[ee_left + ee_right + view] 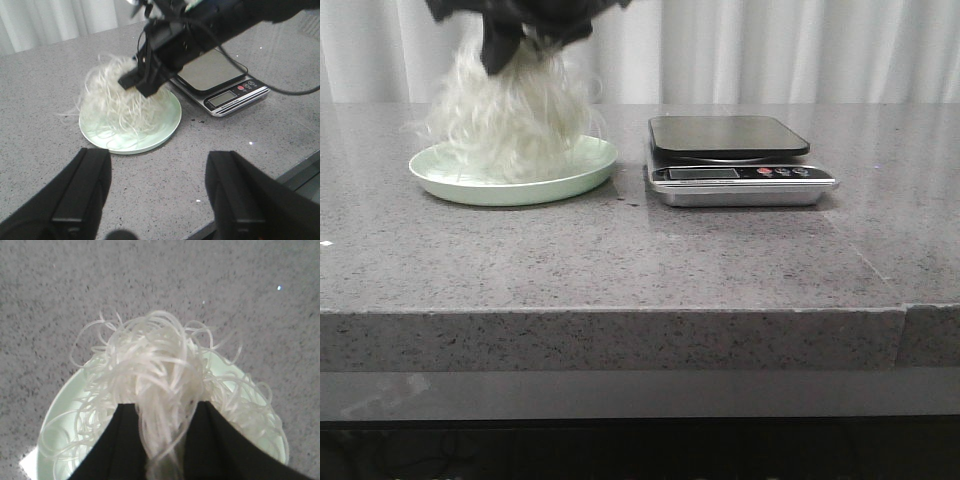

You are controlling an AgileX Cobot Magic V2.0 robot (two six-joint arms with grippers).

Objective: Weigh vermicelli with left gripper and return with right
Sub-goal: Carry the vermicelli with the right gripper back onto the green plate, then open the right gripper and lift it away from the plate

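The vermicelli (510, 120), a fluffy white tangle, hangs from my right gripper (510, 55) with its lower strands resting on the pale green plate (450, 185). The right wrist view shows the right gripper (162, 412) shut on a bunch of the vermicelli (155, 370) above the plate (60, 425). The left wrist view shows the right gripper (137, 85) on top of the vermicelli (120, 100) over the plate (170, 125). My left gripper (159, 155) is open and empty, high over the table. The scale (730, 135) stands right of the plate with nothing on its platform.
The scale (210, 72) has a dark platform and a silver front with a display and buttons (780, 172). A white curtain hangs behind the grey stone table (640, 260). The table's front edge (295, 167) runs across the lower right of the left wrist view.
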